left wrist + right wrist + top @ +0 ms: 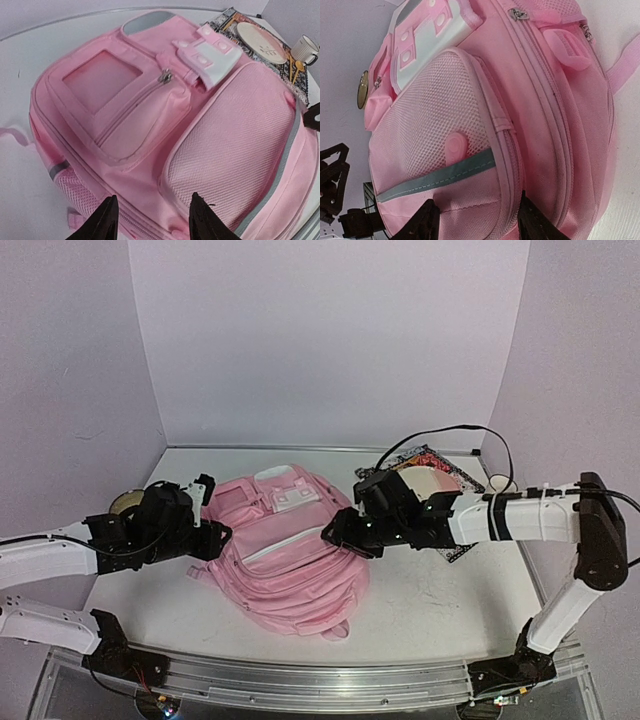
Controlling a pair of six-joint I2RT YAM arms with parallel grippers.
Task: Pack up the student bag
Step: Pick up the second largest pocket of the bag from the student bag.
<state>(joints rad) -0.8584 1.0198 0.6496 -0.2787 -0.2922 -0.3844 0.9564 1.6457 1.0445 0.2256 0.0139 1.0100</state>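
The student bag (285,555) is a large pink backpack lying flat in the middle of the table, front pockets up. It fills the left wrist view (165,115) and the right wrist view (520,100). My left gripper (216,536) is open at the bag's left edge, and in its own view (152,222) its fingertips (107,220) hover just above the fabric. My right gripper (336,532) is open at the bag's right side. In its own view (480,225) it straddles the mesh pocket's zipped edge, and I cannot tell whether it touches. Neither holds anything.
A patterned mat (462,480) with a pale plate (428,483) lies at the back right; the plate (260,42) and a white cup (305,49) show in the left wrist view. A tape roll (125,502) sits at the far left. Walls enclose the table.
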